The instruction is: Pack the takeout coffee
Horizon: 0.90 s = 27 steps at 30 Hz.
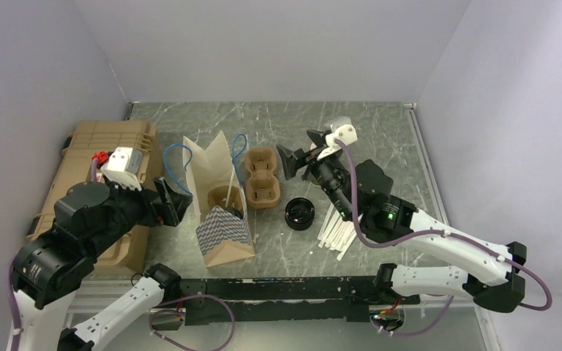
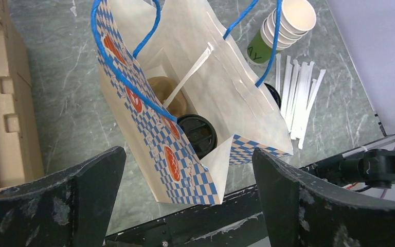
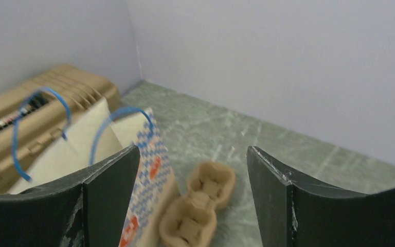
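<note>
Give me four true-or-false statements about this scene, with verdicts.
1. The lidded cup sits inside the bag. True.
2. The left gripper grips a bag handle. False: it is open and holds nothing.
3. The carrier lies on the table beside the bag. True.
4. The right gripper holds a paper cup. False: it is open and empty.

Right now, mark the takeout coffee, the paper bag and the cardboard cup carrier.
takeout coffee (image 2: 198, 135), left wrist view, on its black lid.
paper bag (image 2: 185, 175), left wrist view, on its checkered side.
cardboard cup carrier (image 1: 263, 179), top external view, between its two wells.
</note>
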Tool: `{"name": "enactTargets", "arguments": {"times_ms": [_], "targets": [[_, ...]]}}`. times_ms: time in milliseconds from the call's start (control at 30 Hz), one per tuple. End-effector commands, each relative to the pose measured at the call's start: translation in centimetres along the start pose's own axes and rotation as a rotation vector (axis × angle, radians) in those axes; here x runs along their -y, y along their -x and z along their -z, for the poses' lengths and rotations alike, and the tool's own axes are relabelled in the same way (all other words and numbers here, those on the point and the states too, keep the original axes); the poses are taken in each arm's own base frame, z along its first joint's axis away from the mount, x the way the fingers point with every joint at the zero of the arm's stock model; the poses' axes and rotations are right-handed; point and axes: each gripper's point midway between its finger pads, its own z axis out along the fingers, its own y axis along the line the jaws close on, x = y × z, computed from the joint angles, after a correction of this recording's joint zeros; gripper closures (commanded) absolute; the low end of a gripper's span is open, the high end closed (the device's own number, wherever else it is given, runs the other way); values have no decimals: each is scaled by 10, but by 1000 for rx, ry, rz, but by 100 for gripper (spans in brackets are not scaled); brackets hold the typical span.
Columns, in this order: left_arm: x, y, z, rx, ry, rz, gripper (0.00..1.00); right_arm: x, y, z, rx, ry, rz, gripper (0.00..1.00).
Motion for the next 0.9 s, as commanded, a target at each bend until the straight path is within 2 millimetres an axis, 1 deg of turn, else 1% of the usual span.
{"name": "enactTargets", "arguments": {"times_ms": [0,133,400,667,767,867], "targets": [[0,18,-4,46,21,-28,0,33,-31,27,-109,-109,33,19],[-1,23,-5,59,30,-48,1,56,-47,51,-178,-184,21,18],[-2,27,-12,39,53,-61,1,87,-76,94,-300,-273,7,16],[-7,30,-1,82,70,-35,1,104,-93,129,-370,-304,-65,16],[-6,32,3,97,61,-28,1,107,-97,137,-373,-305,-88,16],[-4,34,7,111,46,-28,1,108,-99,141,-369,-304,-107,16]]}}
